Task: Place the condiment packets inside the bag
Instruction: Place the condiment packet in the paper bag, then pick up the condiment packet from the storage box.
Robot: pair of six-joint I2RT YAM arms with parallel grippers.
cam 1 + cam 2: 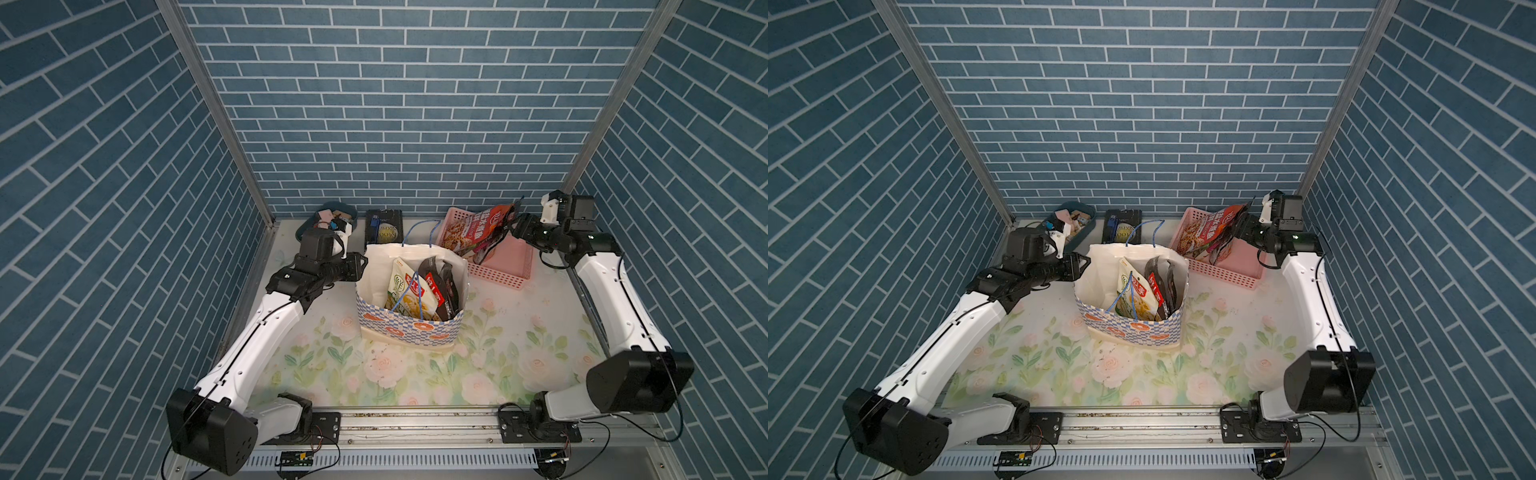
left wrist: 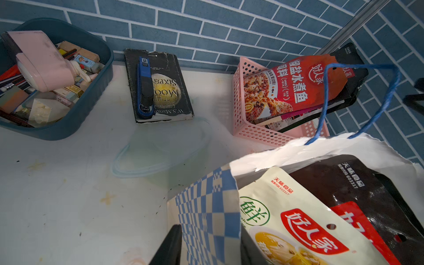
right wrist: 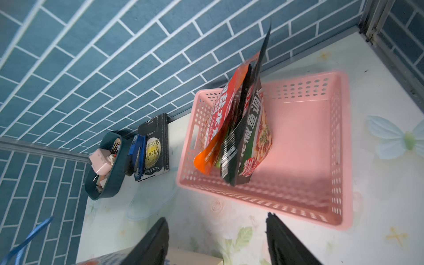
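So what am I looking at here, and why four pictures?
Two robot arms work at a flowered table. Two pictures look down from overhead; the other two come from cameras on the arms' wrists. In the middle stands a paper bag with condiment packets already inside. Along the back wall are a blue tub of oddments, a black book and a pink basket with more packets leaning in it. The left gripper is partly open at the bag's rim. The right gripper is open, holding nothing.
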